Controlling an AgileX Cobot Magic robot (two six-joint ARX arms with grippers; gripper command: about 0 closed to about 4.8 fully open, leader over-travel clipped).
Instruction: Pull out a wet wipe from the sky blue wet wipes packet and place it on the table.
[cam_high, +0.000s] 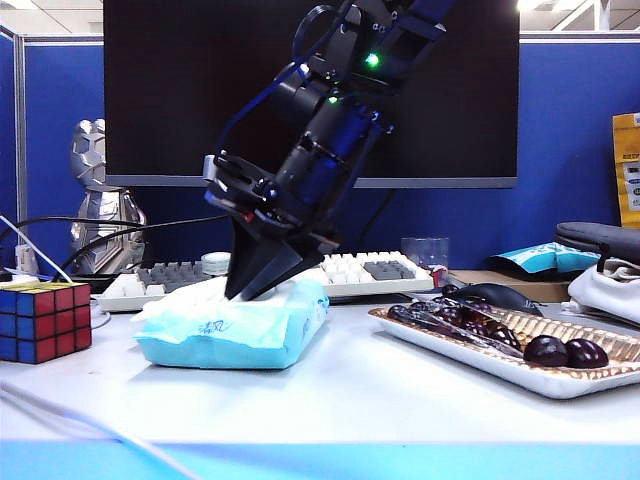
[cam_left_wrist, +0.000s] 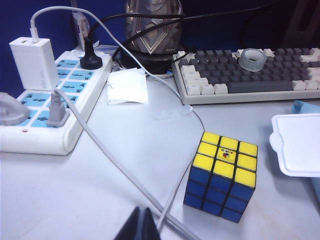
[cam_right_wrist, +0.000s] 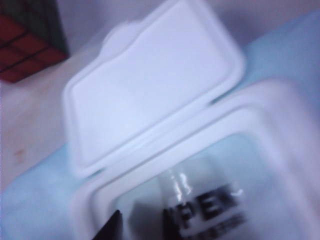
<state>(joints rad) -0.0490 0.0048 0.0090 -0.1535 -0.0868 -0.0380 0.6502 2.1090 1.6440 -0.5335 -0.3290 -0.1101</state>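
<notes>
Inside blurred sky blue wet wipes packet (cam_right_wrist: 260, 100), right gripper (cam_right_wrist: 142, 227) fingers half-hidden.

The wet wipes packet (cam_high: 235, 325) lies on the table (cam_high: 350, 400), before the keyboard (cam_high: 350, 272) — right gripper (cam_high: 250, 285) tips down on its top, lid (cam_right_wrist: 150, 85) flipped open. Cube (cam_high: 45, 320) left of packet, tray (cam_high: 520, 350) right. Left gripper (cam_left_wrist: 140, 227) low over table beside cube, cable (cam_left_wrist: 115, 165) crossing between.
</notes>
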